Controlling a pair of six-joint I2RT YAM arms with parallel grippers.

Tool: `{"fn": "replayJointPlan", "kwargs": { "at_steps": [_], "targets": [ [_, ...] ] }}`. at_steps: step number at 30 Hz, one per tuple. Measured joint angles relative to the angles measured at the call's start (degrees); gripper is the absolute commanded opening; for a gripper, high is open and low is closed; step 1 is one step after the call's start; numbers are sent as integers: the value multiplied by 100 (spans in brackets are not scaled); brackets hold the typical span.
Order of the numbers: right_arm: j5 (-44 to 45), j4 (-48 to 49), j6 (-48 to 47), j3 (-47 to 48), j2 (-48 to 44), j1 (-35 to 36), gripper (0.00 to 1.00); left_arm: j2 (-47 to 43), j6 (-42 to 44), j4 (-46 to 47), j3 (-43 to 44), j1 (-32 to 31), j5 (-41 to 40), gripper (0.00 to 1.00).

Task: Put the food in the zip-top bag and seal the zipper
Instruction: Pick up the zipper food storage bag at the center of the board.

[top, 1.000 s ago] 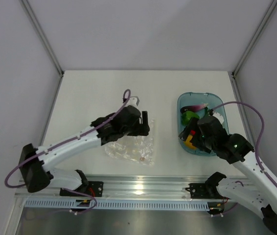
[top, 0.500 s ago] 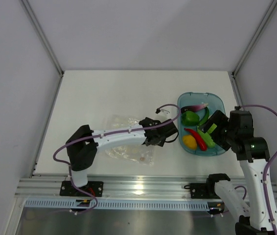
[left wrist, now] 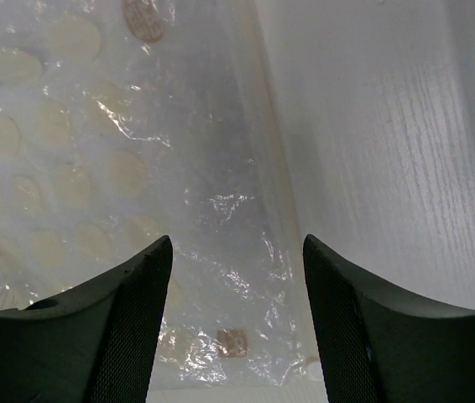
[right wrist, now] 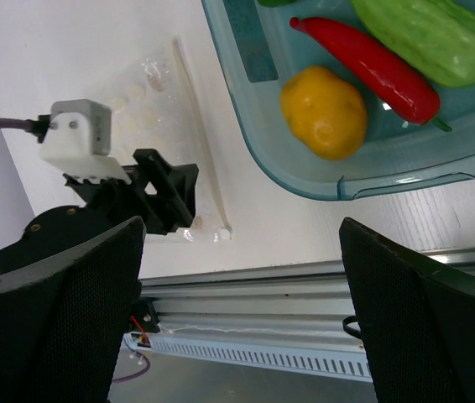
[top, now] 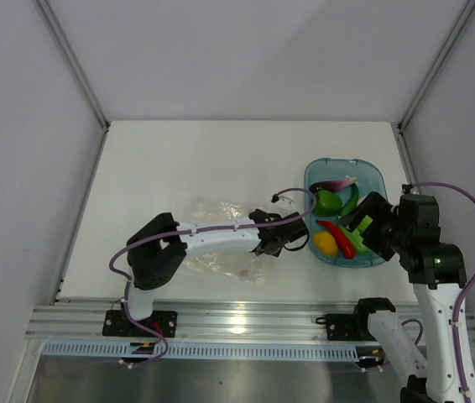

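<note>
arms (top: 221,239): white shells, black joints | cables (top: 460,197): purple | hands (left wrist: 236,248) (right wrist: 242,231): black, textured

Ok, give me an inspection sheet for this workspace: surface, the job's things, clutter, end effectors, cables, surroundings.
Surface: white table, no spills seen.
Job's things: zip-top bag lying flat, no food in it; zipper along its tray-side edge; food all in the teal tray, including red chili and yellow fruit.
Clutter: nothing seen.
End effectors: left end effector open, low over the bag's edge; right end effector open, empty, above the tray's near side.
Cables: left purple cable and right purple cable loop free of the items.
Surroundings: white walls; metal rail at the near edge.
</note>
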Motion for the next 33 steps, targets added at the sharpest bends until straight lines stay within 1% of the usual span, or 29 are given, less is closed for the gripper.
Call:
{"fn": "replayJointPlan", "kwargs": {
  "at_steps": [7, 8, 9, 12, 17, 18, 20, 21, 23, 24, 25, 26, 33],
  "targets": [
    [-55, 0, -37, 0, -79, -15, 99, 293, -4, 131, -42, -46, 55, 66],
    [-61, -2, -37, 0, -79, -15, 99, 319, -7, 142, -66, -48, 59, 66],
    [-68, 0, -37, 0, -81, -17, 99, 343, -7, 155, -87, -48, 61, 63],
    [-83, 0, -37, 0, -103, -17, 99, 402, -11, 197, -138, -48, 66, 61],
    [-101, -11, -37, 0, -155, -26, 99, 472, -20, 328, -260, -48, 66, 48],
    [-107, -13, -37, 0, -157, -26, 99, 470, -17, 363, -310, -48, 50, 42],
    [-109, -15, -37, 0, -168, -26, 99, 448, -22, 487, -387, -50, 35, 34],
    [-109, -15, -37, 0, -173, -26, 99, 437, -13, 522, -409, -50, 37, 25],
    [-114, -15, -37, 0, -192, -26, 99, 415, -15, 592, -483, -50, 52, 15],
    [-118, -15, -37, 0, -199, -26, 100, 393, -22, 621, -516, -52, 48, 5],
    [-136, -15, -37, 0, -205, -26, 99, 356, -26, 654, -573, -52, 70, 2],
    [-151, -15, -37, 0, -208, -26, 100, 310, -15, 673, -636, -52, 87, 1],
    [-243, 24, -55, -153, -245, -26, 99, -20, -2, 723, -927, -52, 175, 1]
  ]
}}
